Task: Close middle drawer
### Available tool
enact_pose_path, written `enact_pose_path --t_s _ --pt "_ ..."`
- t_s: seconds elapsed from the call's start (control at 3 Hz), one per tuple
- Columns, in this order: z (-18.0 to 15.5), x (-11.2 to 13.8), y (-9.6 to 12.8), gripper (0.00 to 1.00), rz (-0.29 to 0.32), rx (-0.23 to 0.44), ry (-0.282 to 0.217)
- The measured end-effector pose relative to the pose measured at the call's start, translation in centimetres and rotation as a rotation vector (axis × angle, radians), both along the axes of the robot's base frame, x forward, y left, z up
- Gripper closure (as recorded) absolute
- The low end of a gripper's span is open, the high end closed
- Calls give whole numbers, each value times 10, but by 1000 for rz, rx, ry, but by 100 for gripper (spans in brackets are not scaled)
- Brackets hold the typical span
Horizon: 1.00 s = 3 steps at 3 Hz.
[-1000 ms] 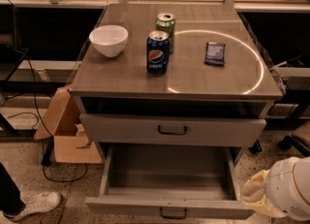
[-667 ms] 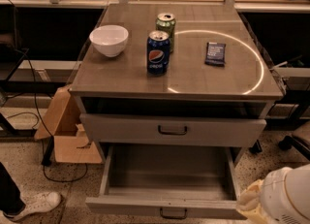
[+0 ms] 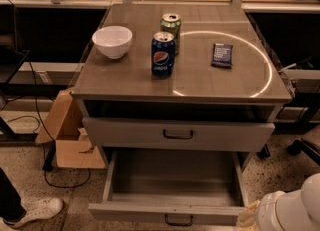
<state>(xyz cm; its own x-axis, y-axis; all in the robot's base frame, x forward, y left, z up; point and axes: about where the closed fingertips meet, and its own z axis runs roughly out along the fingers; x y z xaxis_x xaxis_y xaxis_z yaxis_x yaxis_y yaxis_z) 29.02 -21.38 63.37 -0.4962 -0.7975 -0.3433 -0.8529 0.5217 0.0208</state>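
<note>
1. the gripper sits at the bottom right corner of the view, a pale beige piece at the end of the rounded white arm. i cannot tell whether it is apart or together.
2. the middle drawer lies just left of the gripper, pulled far out of the cabinet with its plain grey inside showing. its front right corner is right beside the gripper; i cannot tell whether they touch.
3. the drawer's small dark handle is on the low front panel, to the gripper's left and at about its height.
4. above the gripper and to its left, the upper drawer shows its grey front with a dark handle in the middle.
5. further up from the gripper is the cabinet top, with a white bowl, a blue pepsi can, a green can just behind it, and a dark packet.
6. far to the gripper's left, a cardboard box stands on the floor against the cabinet's side, and a white shoe is near the left edge.
</note>
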Motion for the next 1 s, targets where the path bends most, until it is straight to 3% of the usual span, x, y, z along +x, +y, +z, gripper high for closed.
enact_pose_path --t_s 0.33,1.0 --pt "0 0 0 100 0 0 0" --pt "-35 -20 2 100 -70 49 26"
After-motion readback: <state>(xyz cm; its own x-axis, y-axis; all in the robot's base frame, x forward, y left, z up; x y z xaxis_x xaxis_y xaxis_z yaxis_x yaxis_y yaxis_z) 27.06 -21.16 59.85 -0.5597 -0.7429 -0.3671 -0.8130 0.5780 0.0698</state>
